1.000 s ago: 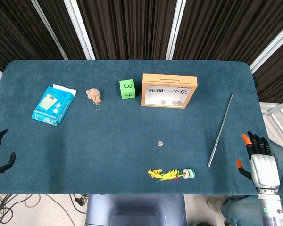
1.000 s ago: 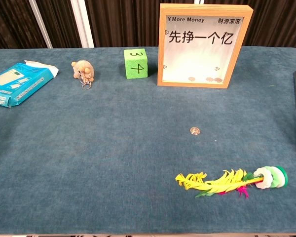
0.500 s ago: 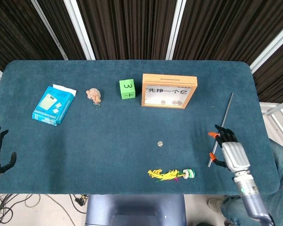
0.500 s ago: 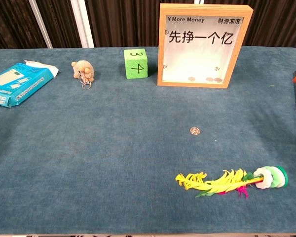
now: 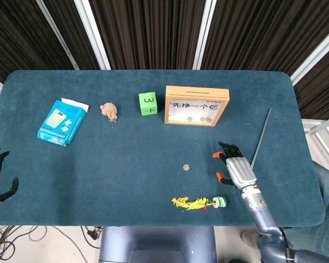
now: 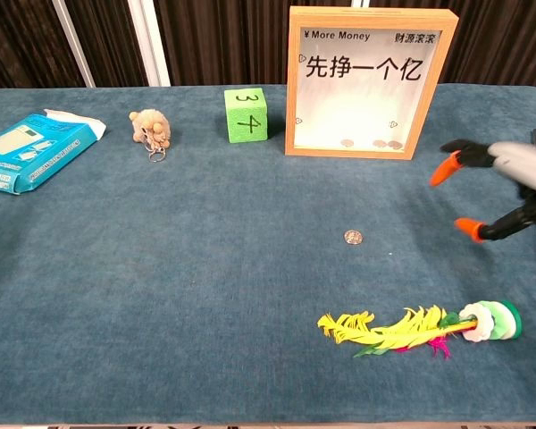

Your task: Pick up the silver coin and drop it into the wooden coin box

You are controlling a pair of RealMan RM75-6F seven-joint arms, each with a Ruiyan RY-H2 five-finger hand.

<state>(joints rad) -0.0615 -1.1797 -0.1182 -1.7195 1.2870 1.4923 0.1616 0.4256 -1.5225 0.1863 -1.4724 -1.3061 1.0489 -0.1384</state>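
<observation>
The right robot hand (image 5: 237, 169) hangs empty, fingers spread for pinching, beside the silver coin (image 5: 186, 167) lying mid-worktop, the wooden coin box (image 5: 196, 106) upright near the far edge

A green cube (image 5: 148, 104) marked 3 and 4 stands on the blue table (image 5: 126, 164). Just beside it lies a small plush keychain (image 5: 109, 111), and farther along a blue packet (image 5: 62, 121). A thin metal rod (image 5: 260, 148) lies slantwise. A yellow feather toy (image 5: 199, 203) with a green-white base lies near the front edge.
</observation>
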